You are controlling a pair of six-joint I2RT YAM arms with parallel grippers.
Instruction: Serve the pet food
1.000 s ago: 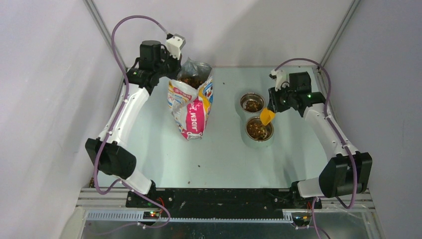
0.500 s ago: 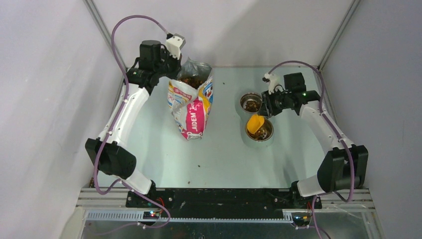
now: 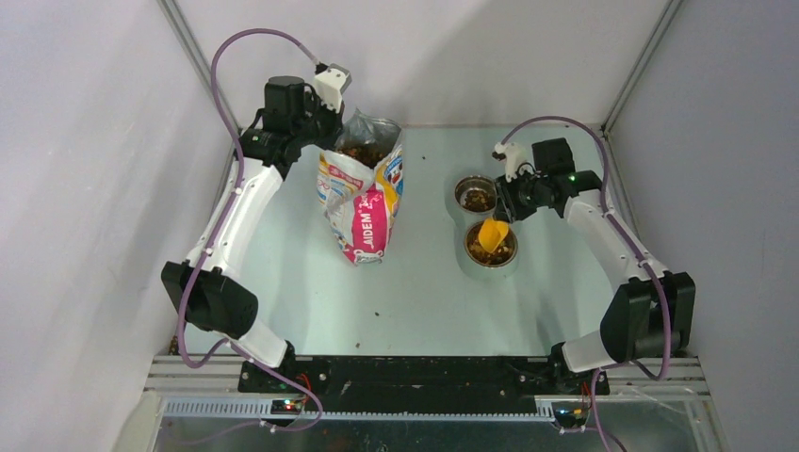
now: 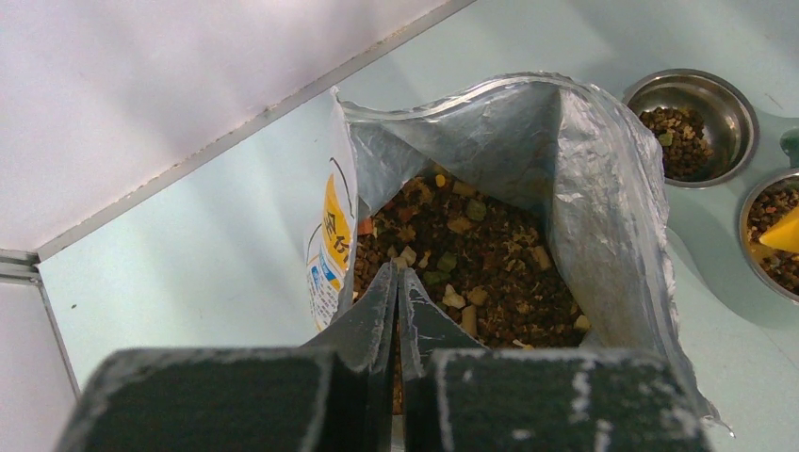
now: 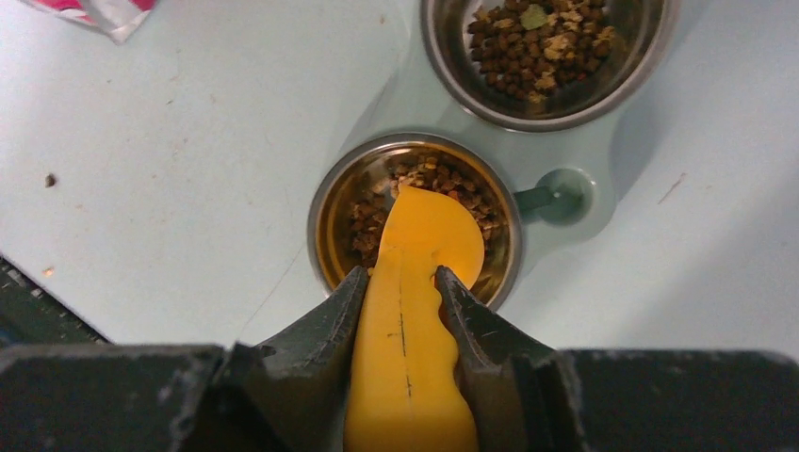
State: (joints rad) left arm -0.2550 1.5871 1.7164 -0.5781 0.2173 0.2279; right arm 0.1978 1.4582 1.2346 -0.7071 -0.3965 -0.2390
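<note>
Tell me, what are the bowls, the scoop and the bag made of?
Near bowl and far bowl: likely steel, with shiny, mirror-like grey rims. Scoop: probably plastic, smooth matte yellow with a moulded seam line. Bag: thin, crinkly plastic film, printed outside, with a silvery lining that looks like foil.

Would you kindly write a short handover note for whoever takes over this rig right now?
Grippers: left gripper shut on nothing, over the mouth of the open bag; right gripper shut on the handle of the yellow scoop, its head over the near bowl.
Food: pet food heaped in the bag, some in the near bowl and the far bowl.
Done: both bowls hold kibble.
Left: probably top up if needed, set the scoop down.
</note>
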